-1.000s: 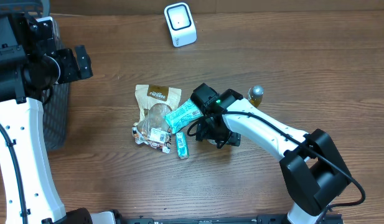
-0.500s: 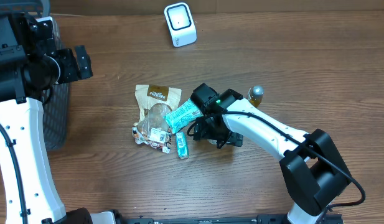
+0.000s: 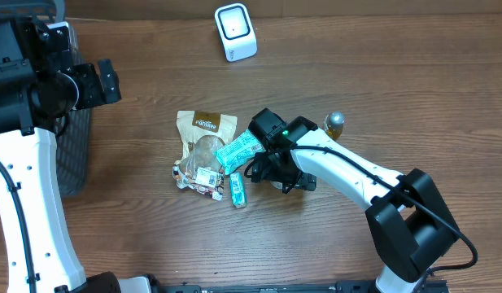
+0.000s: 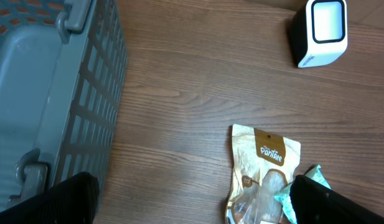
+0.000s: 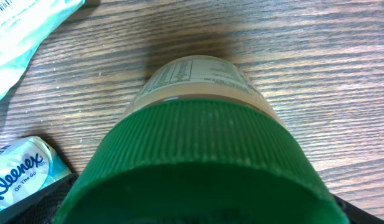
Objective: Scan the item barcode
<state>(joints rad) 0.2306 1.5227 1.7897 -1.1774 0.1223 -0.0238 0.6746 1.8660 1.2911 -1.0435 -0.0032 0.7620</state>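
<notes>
**Overhead.** The scanner (image 3: pixel 235 32) stands at the far edge of the table (image 3: pixel 413 73), with bare wood in front of it, probably so an item can be presented there. Well nearer the robot than the scanner lie a brown pouch (image 3: pixel 203 130), a teal packet (image 3: pixel 239 150) and a tissue pack (image 3: pixel 237 190), touching in 1 loose pile. The right gripper (image 3: pixel 277 172) sits low, a little right of the scanner and well nearer the robot, and hides whatever is under it. A small bottle (image 3: pixel 335 123) stands further right. The left gripper (image 3: pixel 104 81) hangs far left of the scanner, over the basket (image 3: pixel 76 155), seemingly parked out of the way.

**Left wrist.** Its 2 fingers (image 4: pixel 67 199) are spread wide with only wood and part of the brown pouch well below between them, so it holds nothing.

**Right wrist.** A jar (image 5: pixel 198 87) with a green cap (image 5: pixel 198 162) fills the view, cap end toward the camera and printed label (image 5: pixel 195 70) facing away. The jaws straddle the cap widely, but I cannot tell whether they press on it. I judge this jar to be the item to scan. It is well short of the scanner, and the grip suits lifting by the cap, leaving the label free.
</notes>
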